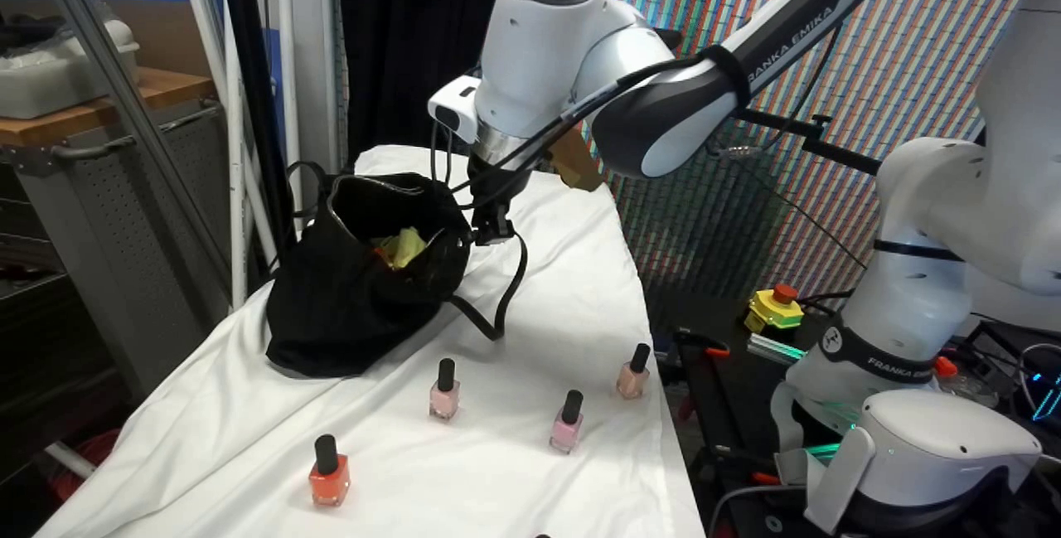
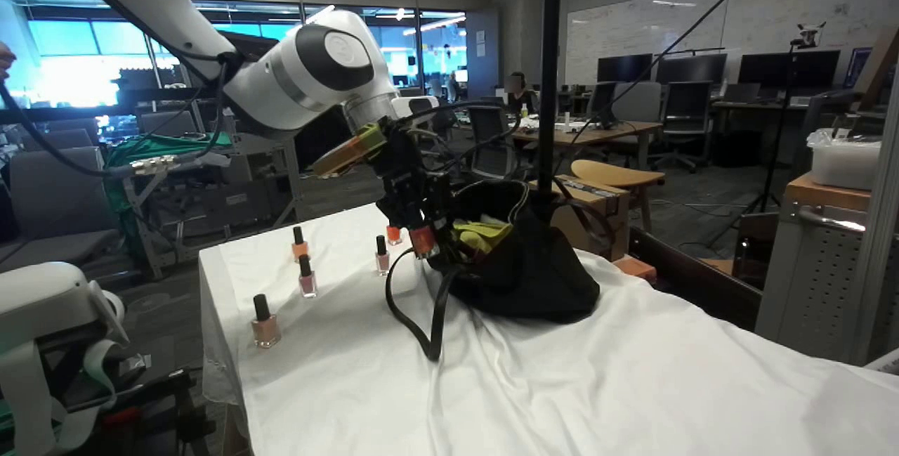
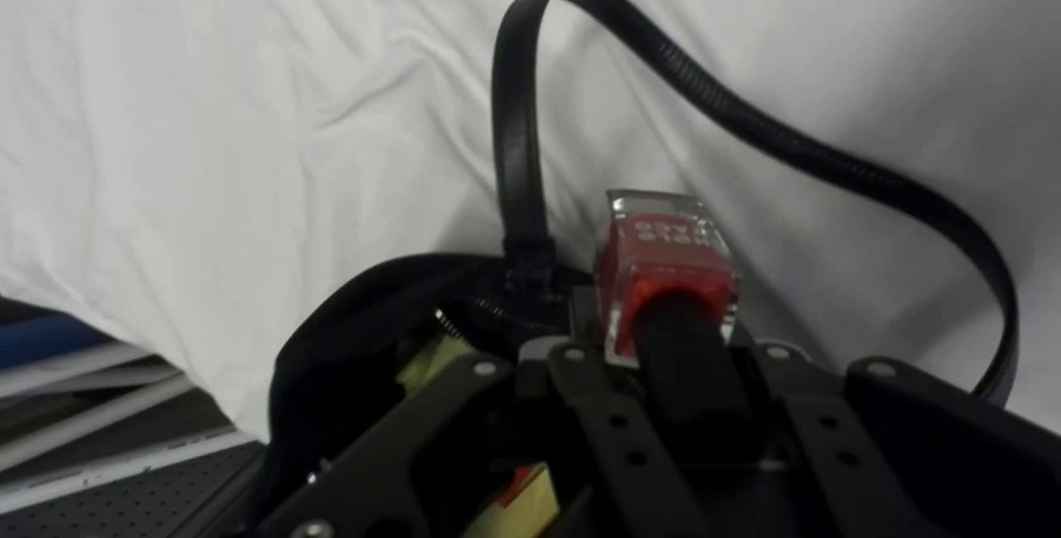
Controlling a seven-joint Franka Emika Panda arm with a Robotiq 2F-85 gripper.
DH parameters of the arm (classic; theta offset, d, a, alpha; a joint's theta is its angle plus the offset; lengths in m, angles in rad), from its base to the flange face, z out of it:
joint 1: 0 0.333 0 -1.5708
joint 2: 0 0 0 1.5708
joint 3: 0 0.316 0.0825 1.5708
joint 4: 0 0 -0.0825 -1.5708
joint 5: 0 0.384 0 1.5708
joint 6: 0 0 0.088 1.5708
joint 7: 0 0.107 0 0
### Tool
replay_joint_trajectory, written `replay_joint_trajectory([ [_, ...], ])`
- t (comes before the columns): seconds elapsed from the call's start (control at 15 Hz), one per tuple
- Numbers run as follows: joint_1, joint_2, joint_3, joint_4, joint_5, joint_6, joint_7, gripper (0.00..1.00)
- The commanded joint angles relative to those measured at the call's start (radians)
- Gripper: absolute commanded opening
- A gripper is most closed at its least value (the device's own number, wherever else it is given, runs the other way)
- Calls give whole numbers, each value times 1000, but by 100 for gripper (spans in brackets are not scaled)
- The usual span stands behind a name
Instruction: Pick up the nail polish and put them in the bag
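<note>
My gripper [image 3: 665,324] is shut on a red nail polish bottle [image 3: 667,244], its black cap pointing back between the fingers. In an exterior view the held red bottle [image 2: 423,241] hangs at the near rim of the black bag [image 2: 534,280], where a handle attaches. The gripper [image 1: 494,230] hides that bottle from the opposite side. Yellow-green cloth [image 1: 402,248] shows inside the open bag. Several more bottles stand upright on the white cloth: orange-red [image 1: 329,482], pale pink [image 1: 444,401], pink [image 1: 565,433], peach [image 1: 632,380], and an orange one [image 2: 300,251].
The bag's thin loop handle [image 2: 421,340] lies across the white cloth [image 2: 351,386] beside the gripper. Close to the table's edge are white poles [image 1: 234,157] and a grey cart [image 1: 141,223]. My arm's white base [image 1: 887,306] stands past the table's side.
</note>
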Motion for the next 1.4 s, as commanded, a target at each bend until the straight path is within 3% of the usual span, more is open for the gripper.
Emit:
replay_joint_trajectory([
  [0.0,-3,45,-2,111,-79,9,10,15],
  [0.93,-37,271,-48,355,-75,144,-25,15],
  [1.0,-37,276,-49,361,-71,148,-23,65],
  [1.13,-34,276,-52,363,-77,149,-24,70],
  [1.33,-37,256,-48,347,-68,147,-34,91],
])
